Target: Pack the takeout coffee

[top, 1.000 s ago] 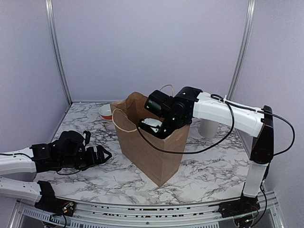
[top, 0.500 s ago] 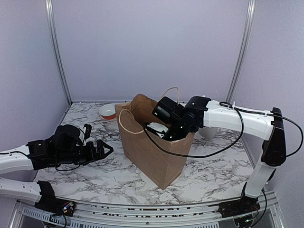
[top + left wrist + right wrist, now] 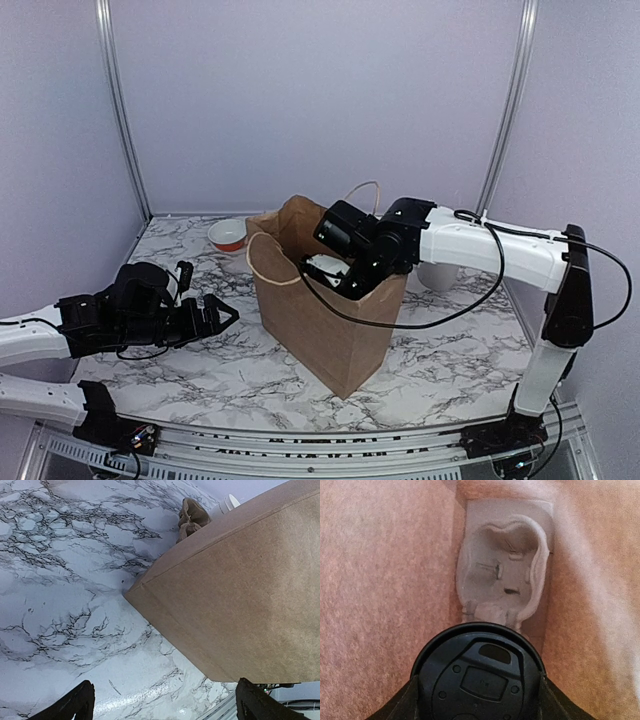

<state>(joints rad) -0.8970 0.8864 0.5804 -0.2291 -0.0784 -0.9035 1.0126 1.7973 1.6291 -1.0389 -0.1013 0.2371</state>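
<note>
The takeout coffee (image 3: 480,672) is inside the mouth of the brown paper bag (image 3: 330,320), clamped at its black lid between the fingers of the right gripper (image 3: 335,272). That arm reaches across from the right, wrist tipped down into the bag. Below the cup lies a pale moulded shape (image 3: 502,575), perhaps a pulp carrier. The left gripper (image 3: 213,318), jaws wide apart, hangs low beside the bag over the marble table (image 3: 450,350), which is enclosed by lilac walls (image 3: 300,100).

Inside the paper bag (image 3: 320,320), the coffee cup (image 3: 479,675) shows only its lid, cut off below. The tips of the right gripper (image 3: 338,272) hide there too.
</note>
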